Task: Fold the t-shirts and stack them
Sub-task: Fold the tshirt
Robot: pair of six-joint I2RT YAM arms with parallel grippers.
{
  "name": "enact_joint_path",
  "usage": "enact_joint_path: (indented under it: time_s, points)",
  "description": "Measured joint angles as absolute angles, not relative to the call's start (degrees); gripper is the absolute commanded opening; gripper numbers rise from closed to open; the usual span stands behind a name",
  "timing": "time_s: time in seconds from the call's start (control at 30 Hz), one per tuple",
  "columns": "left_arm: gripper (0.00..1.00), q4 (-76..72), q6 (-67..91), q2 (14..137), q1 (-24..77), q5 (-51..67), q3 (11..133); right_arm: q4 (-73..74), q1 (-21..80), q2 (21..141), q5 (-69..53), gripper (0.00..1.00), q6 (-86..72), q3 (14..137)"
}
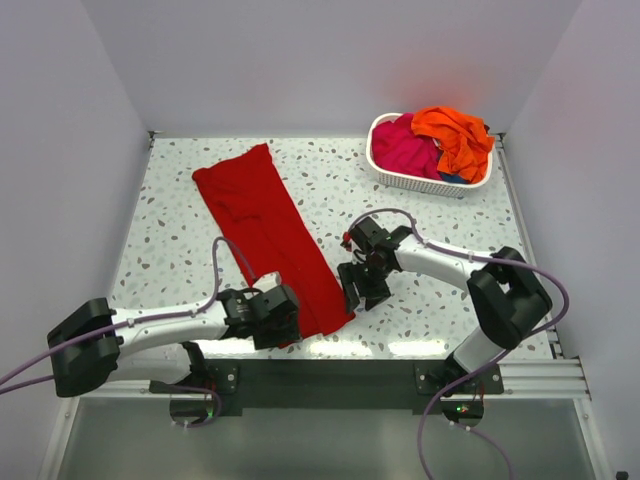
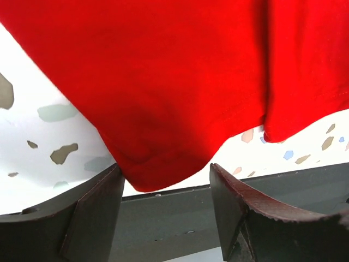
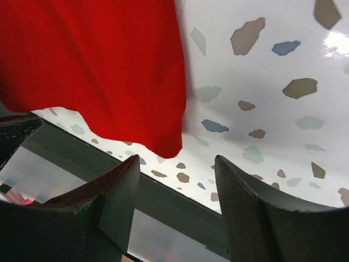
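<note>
Three soft cloth t-shirts showing: deep red t-shirt (image 1: 265, 235), magenta-pink t-shirt (image 1: 405, 148), bright orange t-shirt (image 1: 455, 135). One white slatted plastic basket (image 1: 385, 172) at one o'clock. Two grippers: left gripper (image 2: 166, 180), right gripper (image 3: 177, 169).

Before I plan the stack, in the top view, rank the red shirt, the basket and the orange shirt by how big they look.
1. red shirt, laid out flat
2. basket
3. orange shirt, bunched in the basket, only partly showing

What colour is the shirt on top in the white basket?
Bright orange. The orange t-shirt shows best in the top external view.
</note>
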State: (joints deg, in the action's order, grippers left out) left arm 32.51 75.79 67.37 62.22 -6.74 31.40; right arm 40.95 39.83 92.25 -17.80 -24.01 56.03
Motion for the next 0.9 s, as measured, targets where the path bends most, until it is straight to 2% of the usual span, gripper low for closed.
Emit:
enact_joint_path:
  time_s: [0.37,0.67,0.9]
  points:
    - [0.60,35.8,82.5,62.7,64.6,-8.1,29.9,37.1,39.9,94.2,-20.5,0.57,-25.1,55.0]
    - [0.51,35.4,83.4,63.5,64.6,-8.4,28.9,36.2,40.1,97.4,-20.6,0.50,-25.0,55.0]
    - [0.35,35.2,83.5,62.5,64.6,-9.5,28.0,35.4,41.8,98.0,-20.8,0.35,-25.0,55.1]
